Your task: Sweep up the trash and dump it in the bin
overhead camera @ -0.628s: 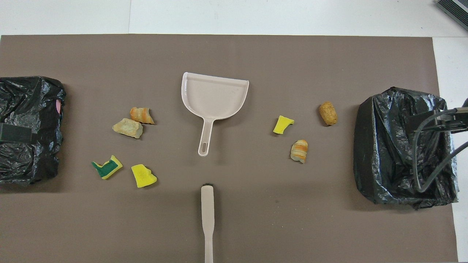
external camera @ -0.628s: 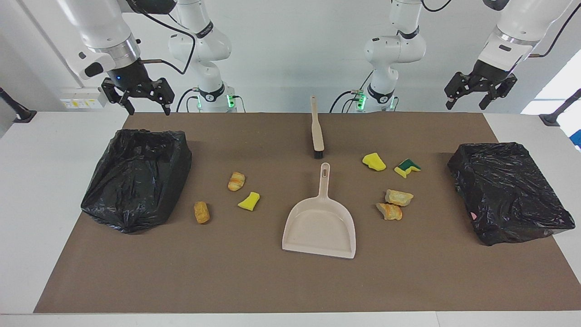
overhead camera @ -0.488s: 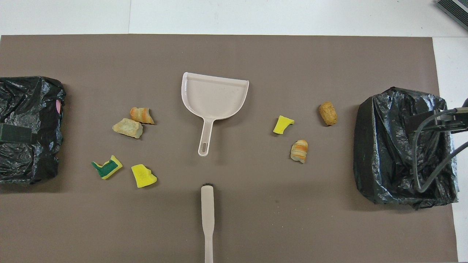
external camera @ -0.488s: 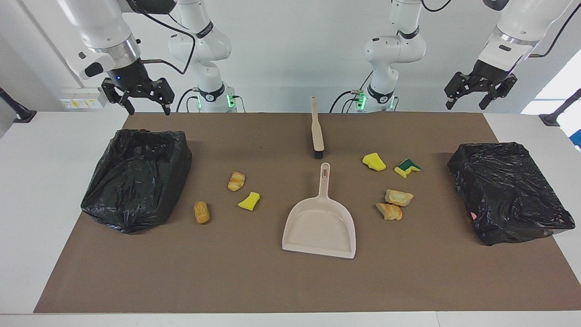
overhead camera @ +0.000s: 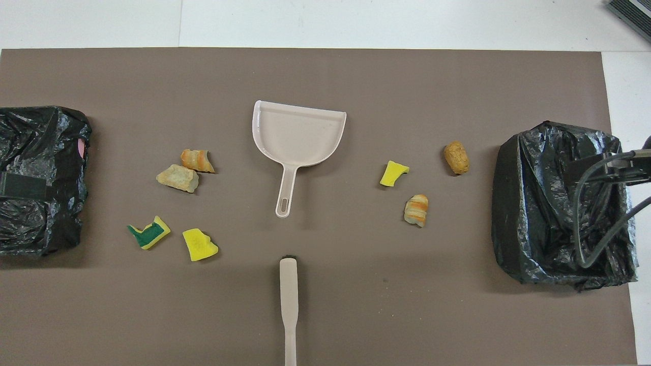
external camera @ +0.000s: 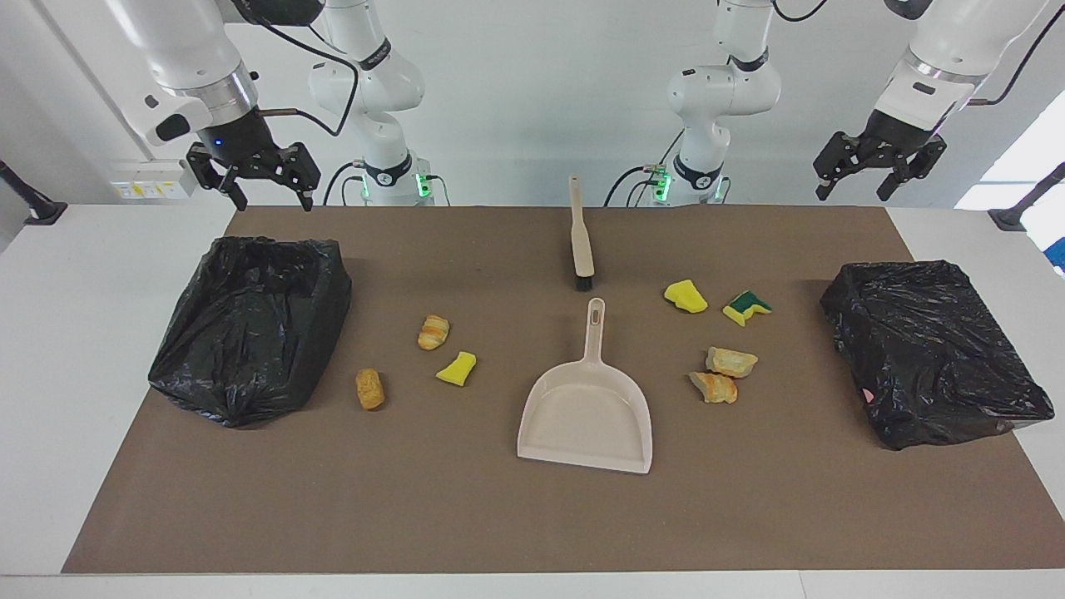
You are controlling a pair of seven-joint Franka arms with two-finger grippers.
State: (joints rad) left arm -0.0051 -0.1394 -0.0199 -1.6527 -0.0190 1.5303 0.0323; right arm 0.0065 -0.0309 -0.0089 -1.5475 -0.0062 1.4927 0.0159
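Several scraps of trash lie on the brown mat. Toward the left arm's end are a yellow sponge chunk [external camera: 685, 296], a yellow-and-green sponge [external camera: 746, 307] and two bread pieces [external camera: 731, 361] [external camera: 714, 388]. Toward the right arm's end lie a croissant piece [external camera: 433, 332], a yellow chunk [external camera: 457, 368] and a brown bread piece [external camera: 369, 388]. One black-bagged bin [external camera: 250, 324] stands at the right arm's end, another bin [external camera: 932, 349] at the left arm's end. My right gripper [external camera: 274, 202] hangs open and empty, high over the mat's edge by its bin. My left gripper [external camera: 853, 193] hangs open and empty at its end.
A beige dustpan [external camera: 586, 412] lies mid-mat, its handle pointing toward the robots. A beige hand brush [external camera: 581, 237] lies in line with it, nearer to the robots, bristles toward the dustpan. White table [external camera: 83, 333] borders the mat. A cable [overhead camera: 595, 213] hangs over the right arm's bin.
Both grippers have stayed still. The scraps, dustpan and brush lie where they were.
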